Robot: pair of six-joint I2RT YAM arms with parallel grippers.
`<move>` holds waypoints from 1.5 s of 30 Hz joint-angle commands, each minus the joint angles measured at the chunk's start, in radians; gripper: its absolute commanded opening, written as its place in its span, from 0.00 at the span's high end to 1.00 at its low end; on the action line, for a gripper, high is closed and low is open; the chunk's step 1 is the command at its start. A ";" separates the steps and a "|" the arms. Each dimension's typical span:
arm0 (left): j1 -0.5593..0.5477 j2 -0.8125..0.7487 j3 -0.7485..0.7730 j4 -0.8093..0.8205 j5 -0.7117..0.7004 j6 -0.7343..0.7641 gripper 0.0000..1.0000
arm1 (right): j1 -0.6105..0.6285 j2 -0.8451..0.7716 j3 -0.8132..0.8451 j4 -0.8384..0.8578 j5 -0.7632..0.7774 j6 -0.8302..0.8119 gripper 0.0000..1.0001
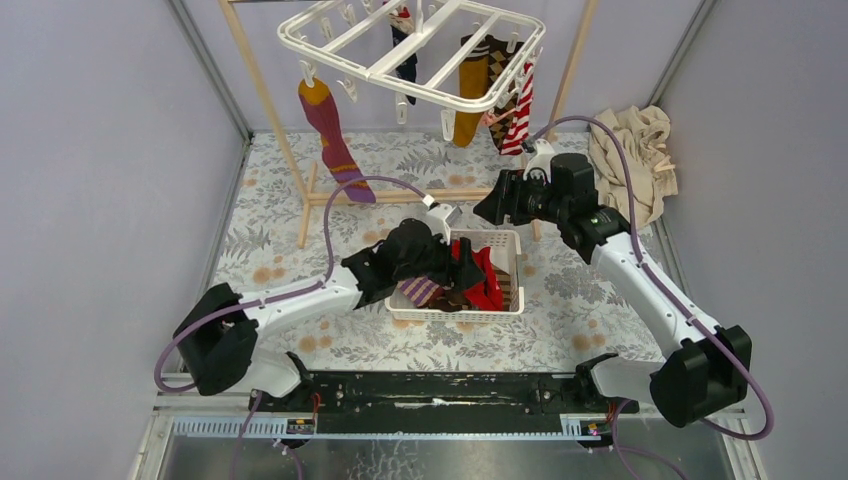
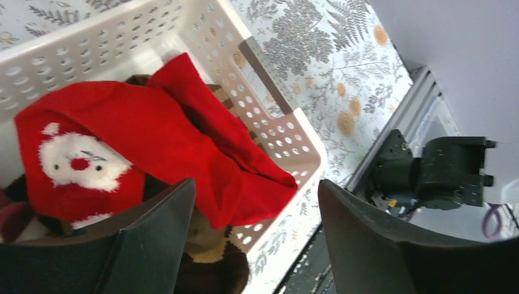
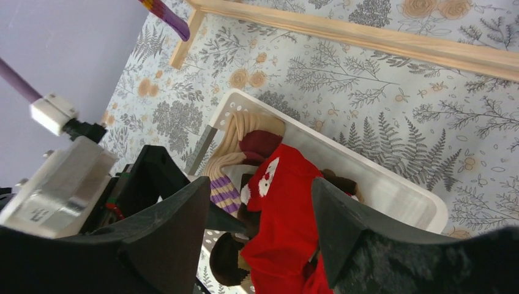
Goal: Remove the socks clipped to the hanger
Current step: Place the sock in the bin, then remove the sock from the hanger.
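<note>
The white hanger (image 1: pixel 410 45) hangs at the back with socks clipped to it: a maroon-purple one (image 1: pixel 330 140) at the left, a navy one (image 1: pixel 405 60), a mustard one (image 1: pixel 470 95), a brown argyle one (image 1: pixel 500 85) and a red-white striped one (image 1: pixel 518 120). My left gripper (image 1: pixel 452 258) hovers over the white basket (image 1: pixel 455 313), jaws open and empty (image 2: pixel 257 214). A red Santa sock (image 2: pixel 153 141) lies loose below it, on top of the other socks in the basket. My right gripper (image 1: pixel 482 210) is open too (image 3: pixel 260 208), above the basket's far side and below the hanger.
The basket (image 3: pixel 392 190) holds several socks, among them a tan purple-striped one (image 3: pixel 223 184) and a brown one. A wooden pole frame (image 1: pixel 400 195) carries the hanger. A heap of beige cloth (image 1: pixel 635 160) lies at the back right.
</note>
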State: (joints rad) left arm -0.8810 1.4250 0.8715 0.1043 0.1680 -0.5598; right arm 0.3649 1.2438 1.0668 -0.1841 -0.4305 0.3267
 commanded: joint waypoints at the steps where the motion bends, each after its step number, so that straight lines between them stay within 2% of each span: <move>1: -0.014 -0.074 0.038 -0.016 -0.003 0.032 0.08 | 0.026 0.015 0.018 -0.024 0.018 -0.030 0.33; 2: -0.014 -0.095 0.039 -0.028 -0.007 0.036 0.02 | 0.039 0.021 0.018 -0.028 0.021 -0.031 0.34; 3: -0.015 -0.115 0.043 -0.043 -0.016 0.041 0.02 | 0.052 0.028 0.017 -0.029 0.029 -0.032 0.35; 8: -0.016 -0.219 0.069 -0.151 -0.107 0.064 0.02 | 0.130 0.058 -0.006 -0.028 0.069 -0.037 0.37; 15: -0.016 -0.323 0.074 -0.203 -0.196 0.057 0.02 | 0.270 0.118 -0.122 0.060 0.173 0.018 0.38; 20: -0.016 -0.343 0.069 -0.217 -0.211 0.052 0.02 | 0.281 0.172 -0.230 0.155 0.299 0.064 0.39; 23: -0.015 -0.352 0.065 -0.224 -0.221 0.049 0.02 | 0.282 0.224 -0.240 0.172 0.331 0.045 0.39; 27: -0.016 -0.367 0.055 -0.231 -0.233 0.045 0.01 | 0.282 0.239 -0.207 0.163 0.296 0.002 0.39; 31: -0.015 -0.385 0.054 -0.243 -0.249 0.045 0.02 | 0.281 0.148 -0.125 0.128 0.257 -0.041 0.35; 35: -0.015 -0.400 0.052 -0.249 -0.259 0.046 0.02 | 0.281 0.066 -0.010 0.050 0.287 -0.064 0.31; 39: -0.015 -0.409 0.051 -0.249 -0.261 0.046 0.02 | 0.280 0.036 0.070 0.009 0.396 -0.077 0.27; 45: -0.014 -0.424 0.046 -0.253 -0.265 0.047 0.02 | 0.234 0.065 0.118 0.051 0.701 -0.065 0.21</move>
State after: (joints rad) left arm -0.8925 1.0233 0.9199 -0.1375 -0.0719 -0.5205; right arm 0.6365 1.2812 1.1534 -0.1436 0.0399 0.2695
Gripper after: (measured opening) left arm 0.983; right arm 0.779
